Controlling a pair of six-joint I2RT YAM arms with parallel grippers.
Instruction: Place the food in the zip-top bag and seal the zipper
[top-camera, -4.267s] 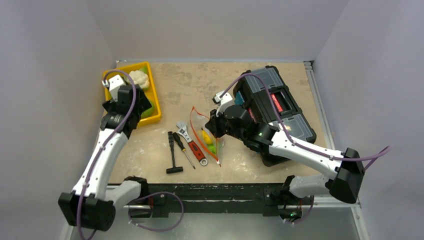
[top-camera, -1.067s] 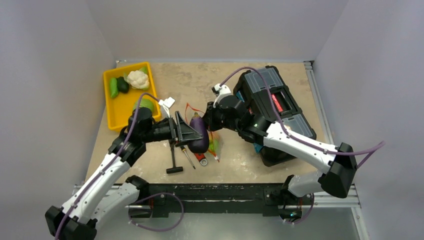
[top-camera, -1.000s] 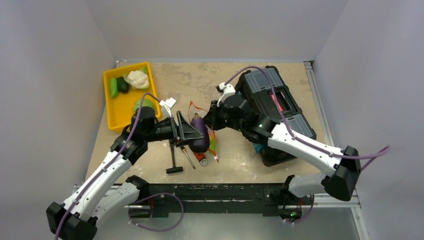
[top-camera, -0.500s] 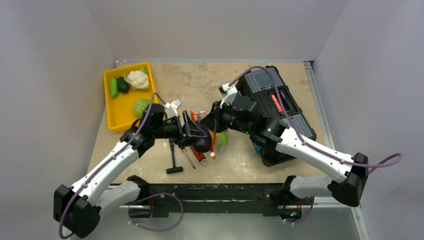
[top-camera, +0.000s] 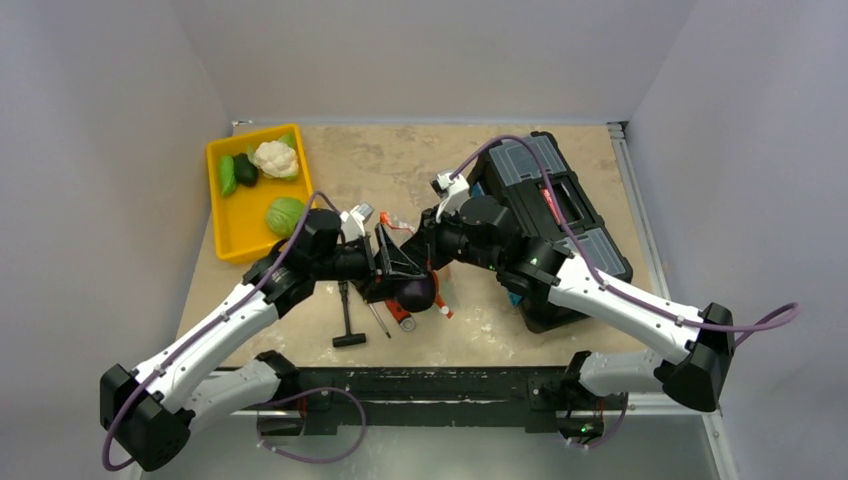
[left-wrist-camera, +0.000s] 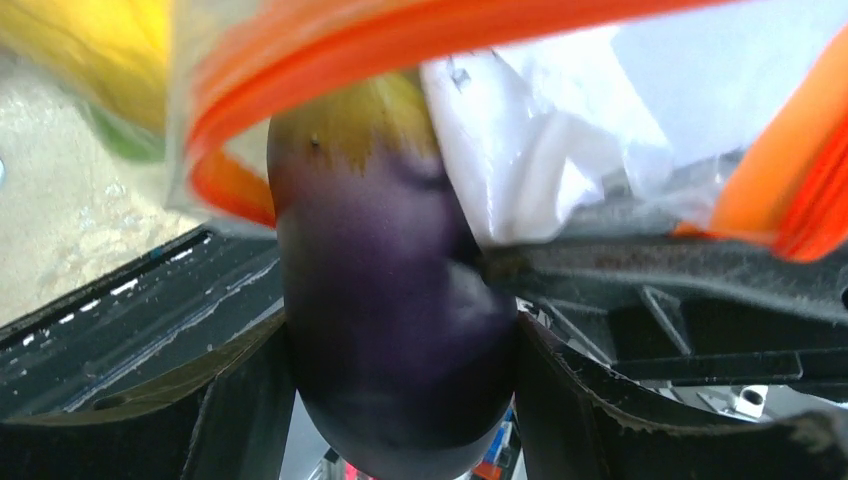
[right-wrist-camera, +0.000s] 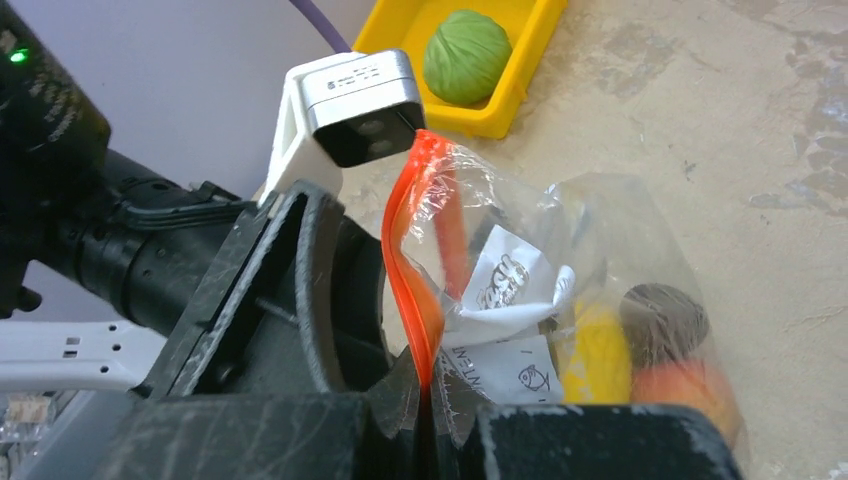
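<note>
One eggplant (left-wrist-camera: 390, 320), probably firm and slick: I am clamping it mid-body with the left gripper (top-camera: 402, 274) at the bag (right-wrist-camera: 610, 240) mouth; right gripper (right-wrist-camera: 425, 432) is pinching the flimsy zipper strip (right-wrist-camera: 405, 270).

I am looking into a robot test lab. Plain grey walls (top-camera: 430, 50) box in a small, scuffed table (top-camera: 400, 160) like a booth. A left arm (top-camera: 215, 330) and a right arm (top-camera: 620, 300) are bolted to a black rail (top-camera: 440, 385) at the near edge. On the table sit a yellow tray (top-camera: 238, 215) with a toy cauliflower (top-camera: 275, 158), a black toolbox (top-camera: 520, 160) and a black T-shaped tool (top-camera: 349, 340).
</note>
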